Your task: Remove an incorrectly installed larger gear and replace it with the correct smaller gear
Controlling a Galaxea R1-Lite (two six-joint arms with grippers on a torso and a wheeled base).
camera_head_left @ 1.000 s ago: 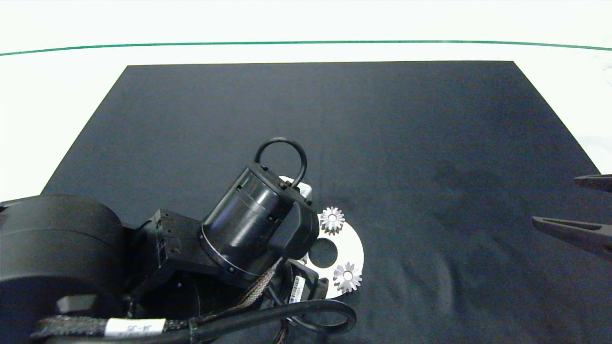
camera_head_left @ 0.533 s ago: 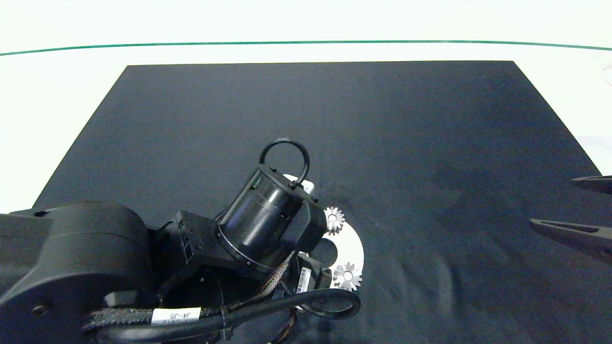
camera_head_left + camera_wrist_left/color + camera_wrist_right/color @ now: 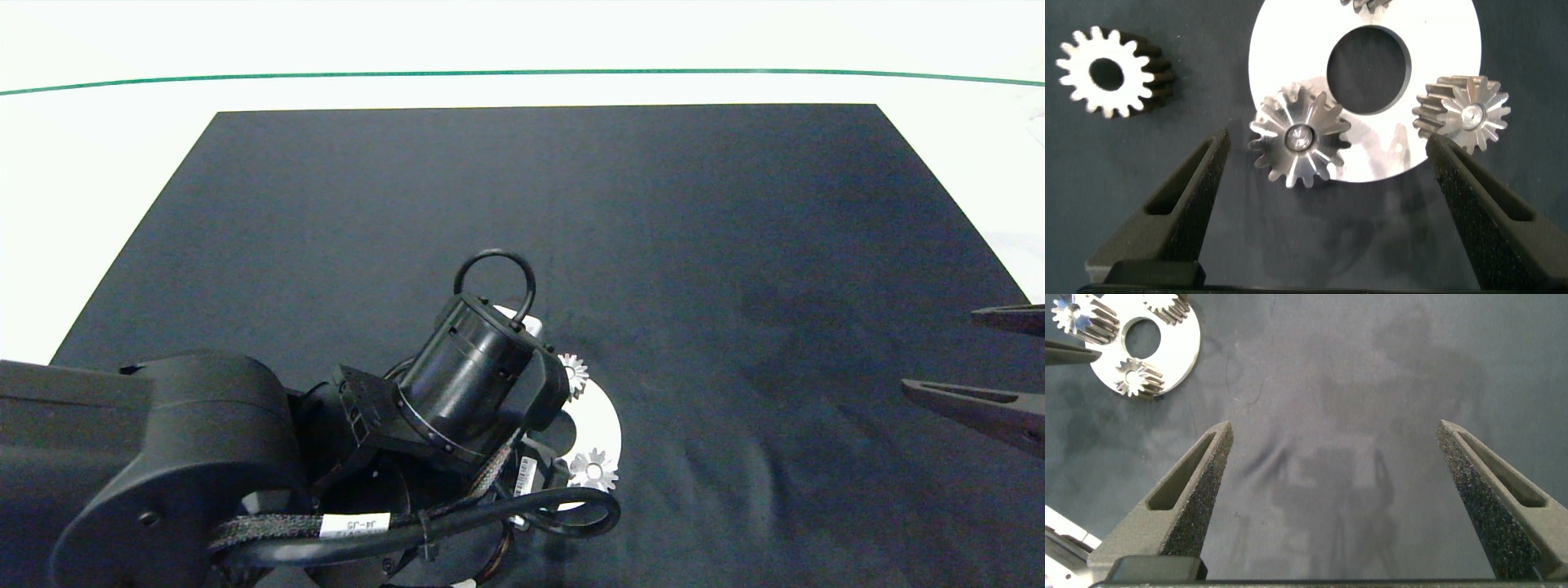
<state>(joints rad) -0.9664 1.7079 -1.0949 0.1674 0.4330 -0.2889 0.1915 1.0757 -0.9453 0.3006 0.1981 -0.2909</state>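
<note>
- The left gripper (image 3: 1323, 204) hangs over the white disc (image 3: 1437, 49) at lower centre of the head view, its fingers spread wide, holding nothing.
- The larger gear (image 3: 1298, 136) sits on the disc's rim, between those fingers and touching neither.
- The smaller gear (image 3: 1107, 72) lies loose on the dark mat (image 3: 653, 245), just off the disc.
- Another small gear (image 3: 1463, 110) sits on the disc; a third is probably cut off at the wrist view's edge.
- The right gripper (image 3: 992, 363) rests at the head view's right edge, fingers apart.
</note>
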